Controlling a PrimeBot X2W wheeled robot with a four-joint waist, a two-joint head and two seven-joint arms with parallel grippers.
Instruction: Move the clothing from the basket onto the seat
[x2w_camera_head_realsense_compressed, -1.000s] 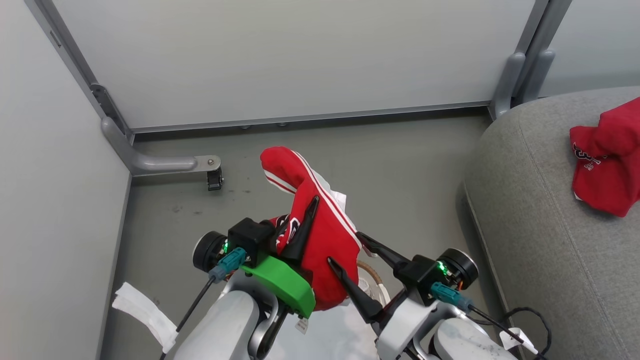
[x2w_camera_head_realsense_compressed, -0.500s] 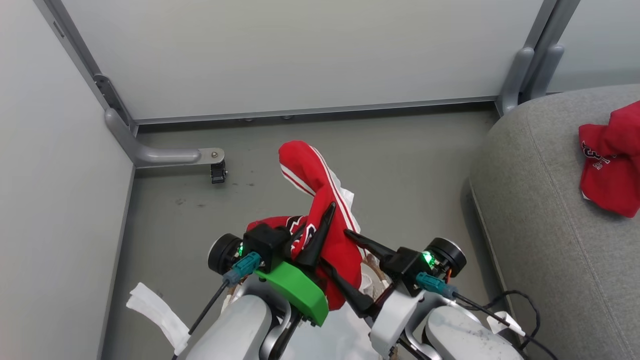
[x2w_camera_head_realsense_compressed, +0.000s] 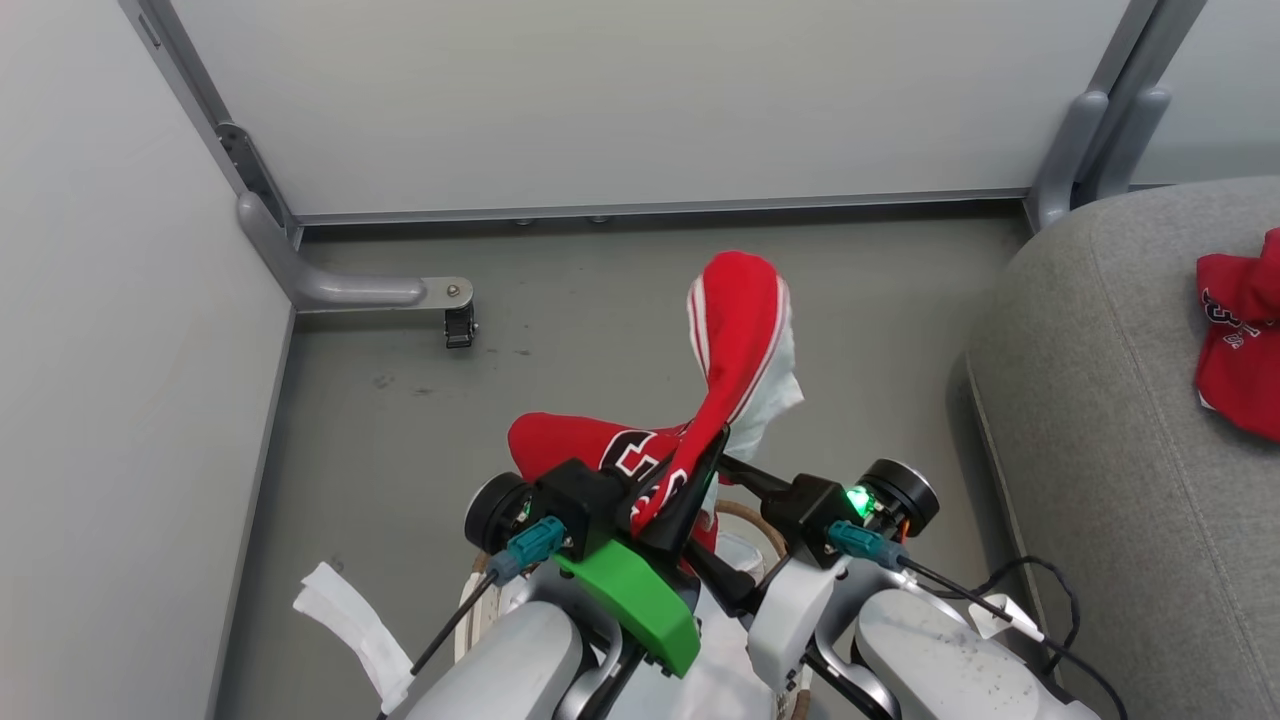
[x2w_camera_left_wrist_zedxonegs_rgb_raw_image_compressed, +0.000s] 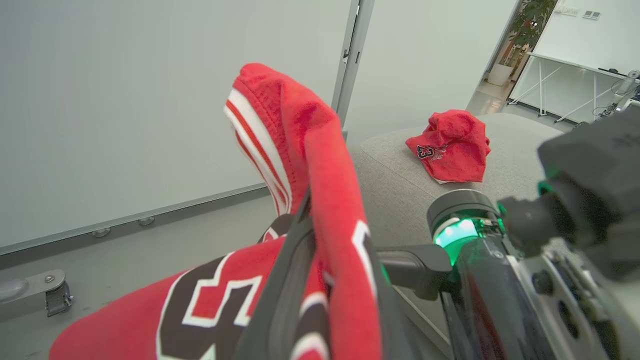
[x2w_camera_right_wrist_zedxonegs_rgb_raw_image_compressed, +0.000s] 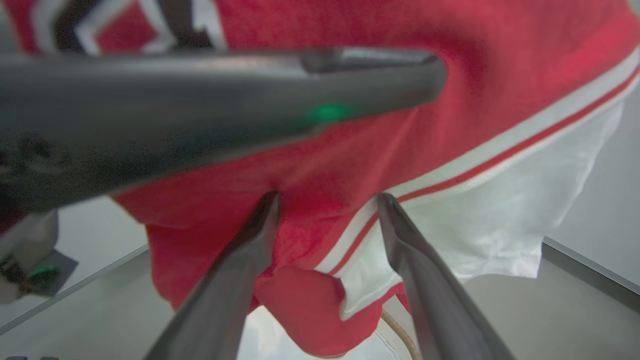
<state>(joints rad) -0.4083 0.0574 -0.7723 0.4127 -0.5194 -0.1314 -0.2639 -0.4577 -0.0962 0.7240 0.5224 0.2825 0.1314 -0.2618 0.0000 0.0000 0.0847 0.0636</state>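
Observation:
My left gripper (x2w_camera_head_realsense_compressed: 715, 440) is shut on a red garment with white stripes and black-and-white numbers (x2w_camera_head_realsense_compressed: 735, 320), held up above the floor; a fold of it rises above the fingers (x2w_camera_left_wrist_zedxonegs_rgb_raw_image_compressed: 295, 260) and the rest drapes down. My right gripper (x2w_camera_right_wrist_zedxonegs_rgb_raw_image_compressed: 327, 200) is open, its two fingertips against the hanging cloth from below. Under both arms a bit of the basket's brown rim (x2w_camera_head_realsense_compressed: 765, 525) shows. A second piece of red clothing (x2w_camera_head_realsense_compressed: 1240, 340) lies crumpled on the grey seat (x2w_camera_head_realsense_compressed: 1100, 420) at the right, also seen as a red heap (x2w_camera_left_wrist_zedxonegs_rgb_raw_image_compressed: 452, 147).
Pale wall panels close the back and left. A metal foot with a caster (x2w_camera_head_realsense_compressed: 458, 325) stands on the grey floor at the left. A black cable (x2w_camera_head_realsense_compressed: 1050, 600) trails beside the seat's base. A white paper tag (x2w_camera_head_realsense_compressed: 350, 630) hangs at the lower left.
The camera has shifted. My left gripper has turned toward the seat, and the garment's raised fold has swung from left to right. The right gripper has stayed open beside it.

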